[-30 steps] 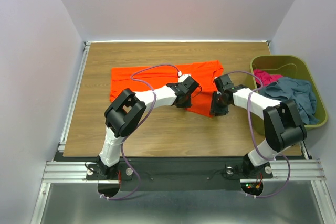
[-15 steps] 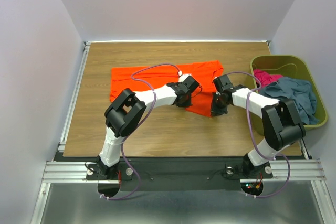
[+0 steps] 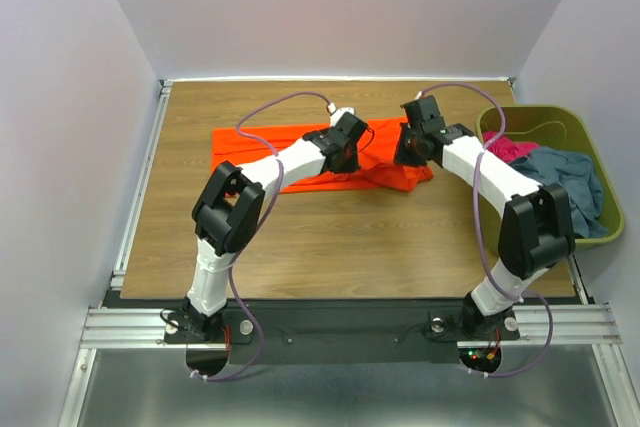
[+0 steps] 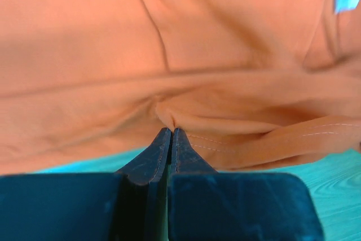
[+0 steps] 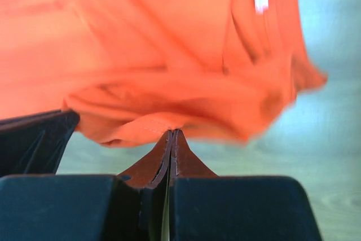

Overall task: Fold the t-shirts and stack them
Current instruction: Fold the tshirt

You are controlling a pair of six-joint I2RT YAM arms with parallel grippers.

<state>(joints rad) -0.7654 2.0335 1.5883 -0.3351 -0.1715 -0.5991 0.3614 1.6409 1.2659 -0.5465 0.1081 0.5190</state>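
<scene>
Both our grippers, left (image 3: 352, 143) and right (image 3: 408, 147), have carried the one orange t-shirt's (image 3: 290, 147) hem farther up the table (image 3: 190, 217), each pinching it, two more shirts (image 3: 555, 172) in the tub (image 3: 585, 137).

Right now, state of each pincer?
Left pincer: closed, pinching a fold of the orange t-shirt.
Right pincer: closed, pinching the same shirt's hem edge.
</scene>
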